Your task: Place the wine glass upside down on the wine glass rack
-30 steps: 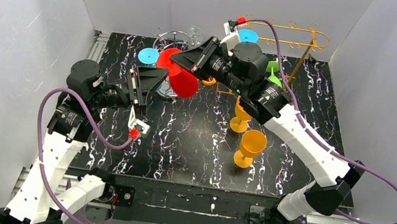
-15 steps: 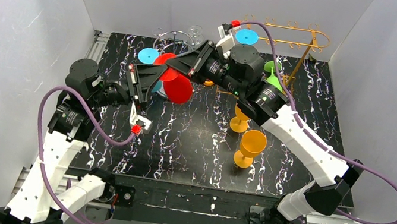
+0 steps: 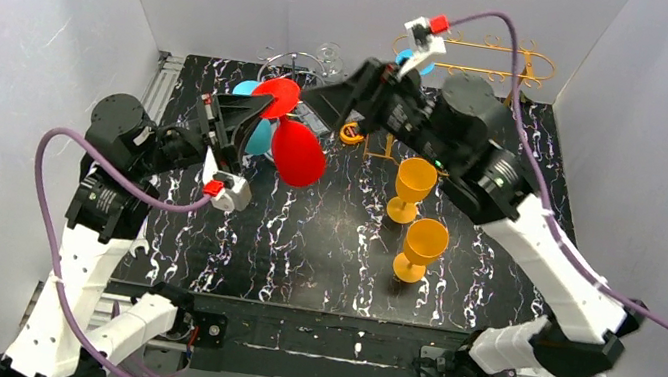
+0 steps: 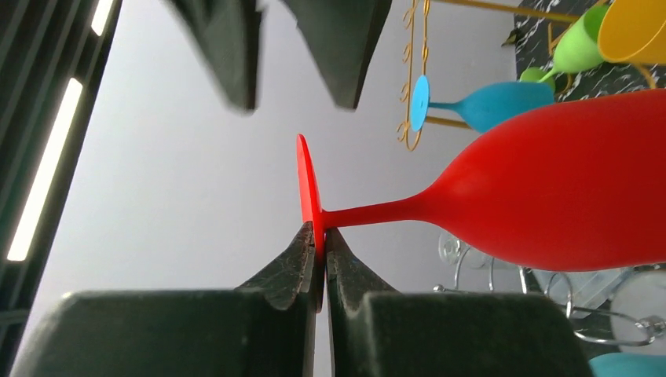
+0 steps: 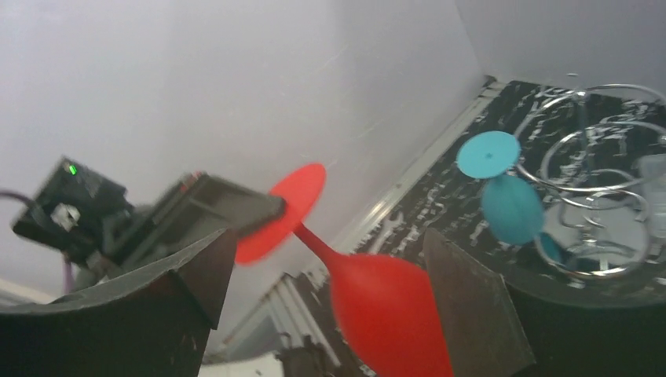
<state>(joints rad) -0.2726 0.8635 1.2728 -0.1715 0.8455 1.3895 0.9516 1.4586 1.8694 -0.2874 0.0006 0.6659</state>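
Bench [image 3: 321,247]: the rack [image 3: 532,66] stands by the far right corner. The red glass [image 3: 298,153] is in the air over the far left part of the bench, tilted, with its foot toward the far edge and well apart from the rack. It looks like moulded plastic, so judge it light, stiff and smooth, not brittle, but apt to swing on a narrow hold. Your left gripper [image 4: 318,236] is clenched on the rim of the foot [image 4: 308,181], a thin edge pinch only. Your right gripper [image 5: 330,271] is spread wide. The bowl [image 5: 385,314] shows between its fingers [image 5: 463,290], and no contact is evident. Recommend you take hold at the stem [image 4: 377,212] or upper bowl before the left lets go
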